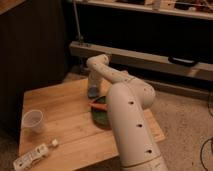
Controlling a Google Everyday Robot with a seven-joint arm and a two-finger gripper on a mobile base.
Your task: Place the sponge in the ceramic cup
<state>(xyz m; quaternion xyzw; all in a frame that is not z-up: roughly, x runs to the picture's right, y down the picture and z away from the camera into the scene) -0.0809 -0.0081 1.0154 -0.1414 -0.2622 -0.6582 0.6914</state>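
Note:
The blue-grey sponge point(93, 93) lies on the wooden table point(60, 107) near its far edge, just beyond the green plate point(99, 118). My gripper point(93, 88) points straight down at the sponge, right over it or touching it, and hides most of it. The white ceramic cup point(33, 121) stands upright near the table's left edge, well away from the gripper. My white arm point(127, 120) reaches in from the lower right and covers the plate's right side.
An orange carrot-like piece point(99, 105) rests on the plate's far rim. A bottle with a white label lies at the table's front left corner. A dark cabinet stands to the left, and a shelf unit behind the table.

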